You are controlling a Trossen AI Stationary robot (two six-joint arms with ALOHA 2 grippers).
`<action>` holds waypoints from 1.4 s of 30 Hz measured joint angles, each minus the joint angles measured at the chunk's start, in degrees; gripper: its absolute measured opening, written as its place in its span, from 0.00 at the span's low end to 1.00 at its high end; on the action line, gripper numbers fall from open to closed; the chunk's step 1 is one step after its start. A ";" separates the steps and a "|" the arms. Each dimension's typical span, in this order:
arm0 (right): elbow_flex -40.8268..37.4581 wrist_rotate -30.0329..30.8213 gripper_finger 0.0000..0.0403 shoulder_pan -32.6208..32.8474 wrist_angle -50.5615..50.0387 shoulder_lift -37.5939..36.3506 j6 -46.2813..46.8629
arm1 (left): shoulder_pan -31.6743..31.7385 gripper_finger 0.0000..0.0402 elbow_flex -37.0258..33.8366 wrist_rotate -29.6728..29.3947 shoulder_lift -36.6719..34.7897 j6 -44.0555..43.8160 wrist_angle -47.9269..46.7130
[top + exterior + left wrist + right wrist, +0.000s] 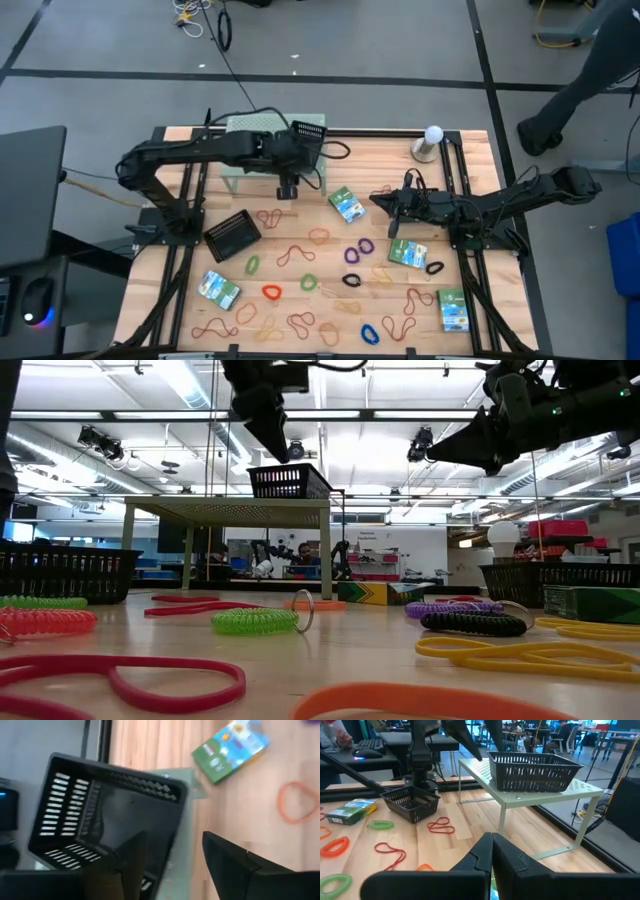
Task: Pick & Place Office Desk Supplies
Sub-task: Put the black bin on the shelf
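We see the left gripper (287,190) spread apart, empty, just beside the black mesh tray (308,134) on the shelf (240,126); right gripper (392,205) pressed together.

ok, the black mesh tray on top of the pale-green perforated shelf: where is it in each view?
High: black mesh tray at the shelf's right end, top centre.
Low: centre, on the shelf top.
Left wrist: fills the left half, just past the open left fingers.
Right wrist: upper right, on the shelf.
Shared landmark: the pale-green perforated shelf.
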 joint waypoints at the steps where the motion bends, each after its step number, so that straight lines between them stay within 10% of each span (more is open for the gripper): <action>1: 0.00 0.00 0.03 0.00 0.00 0.00 -0.34 | 0.10 0.50 0.00 -0.88 0.20 0.70 -0.04; 26: 0.07 0.11 0.03 2.05 3.28 -0.04 1.82 | 2.99 0.03 -0.04 1.28 0.63 1.92 -0.38; 42: 0.07 0.15 0.03 2.14 3.43 -0.04 0.44 | 3.77 0.04 -0.04 -4.56 -5.51 -0.78 -8.41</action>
